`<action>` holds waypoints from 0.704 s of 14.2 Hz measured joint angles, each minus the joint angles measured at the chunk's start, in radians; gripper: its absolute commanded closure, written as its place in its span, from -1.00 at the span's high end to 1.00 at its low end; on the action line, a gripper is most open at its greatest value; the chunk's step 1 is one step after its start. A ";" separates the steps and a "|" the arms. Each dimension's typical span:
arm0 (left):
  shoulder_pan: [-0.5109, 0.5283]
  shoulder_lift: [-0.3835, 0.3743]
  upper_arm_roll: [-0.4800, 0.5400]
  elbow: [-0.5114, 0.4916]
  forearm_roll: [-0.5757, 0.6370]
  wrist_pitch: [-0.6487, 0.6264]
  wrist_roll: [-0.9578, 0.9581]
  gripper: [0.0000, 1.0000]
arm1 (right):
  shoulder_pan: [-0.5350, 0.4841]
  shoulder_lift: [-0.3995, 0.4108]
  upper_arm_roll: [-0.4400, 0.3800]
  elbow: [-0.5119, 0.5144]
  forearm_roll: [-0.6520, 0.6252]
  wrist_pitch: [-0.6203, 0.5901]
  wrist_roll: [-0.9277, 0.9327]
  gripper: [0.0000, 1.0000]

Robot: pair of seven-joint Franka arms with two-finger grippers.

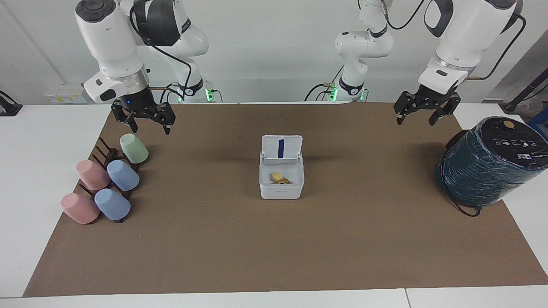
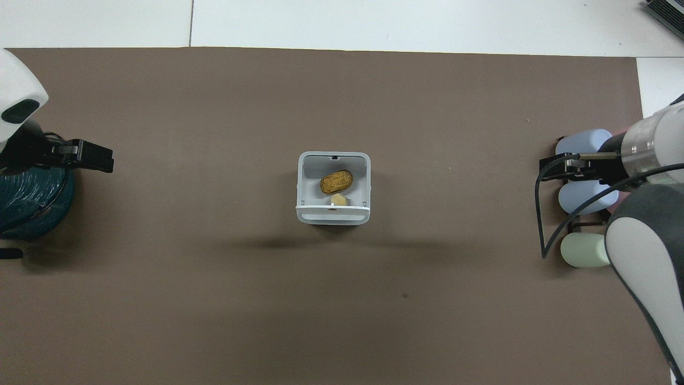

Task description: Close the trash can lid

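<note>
The left pincer (image 1: 421, 113) hangs in the air with its fingers spread and nothing between them, over the brown mat (image 1: 274, 239) near the dark teal cylinder (image 1: 488, 164) at the left arm's end of the desk (image 1: 47, 145). The right pincer (image 1: 145, 117) hangs likewise, fingers spread and empty, above the rack of cups (image 1: 105, 184) at the right arm's end. Both arms wait.

The trash can (image 1: 281, 186) stands upright in the middle of the mat, well apart from both pincers. Its lid (image 1: 281, 149) is swung up on the hinge at the edge nearer to the robots and stands about upright, its underside with a blue strip turned away from the robots. Inside the trash can lie a brown lump (image 2: 336, 182) and a smaller pale piece (image 2: 338, 200). A faint line of print runs across the trash can's wall that faces away from the robots; it is too small to read. The black top of the teal cylinder carries a row of small pale icons and a round yellowish badge, none of them legible.

Bare mat surrounds the trash can on every side, with wide open stretches toward both ends and toward the mat's edge farthest from the robots. The cups, two pink, two blue and one green, lie on their rack close to the mat's edge.
</note>
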 measured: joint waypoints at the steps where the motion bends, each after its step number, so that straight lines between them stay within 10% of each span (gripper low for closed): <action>1: 0.000 0.000 0.000 0.000 0.000 0.000 0.000 1.00 | 0.000 0.000 0.000 0.000 0.000 0.000 0.000 1.00; 10: -0.088 -0.026 -0.013 -0.058 -0.002 0.001 -0.007 1.00 | 0.000 0.000 0.000 0.000 0.000 0.000 0.000 1.00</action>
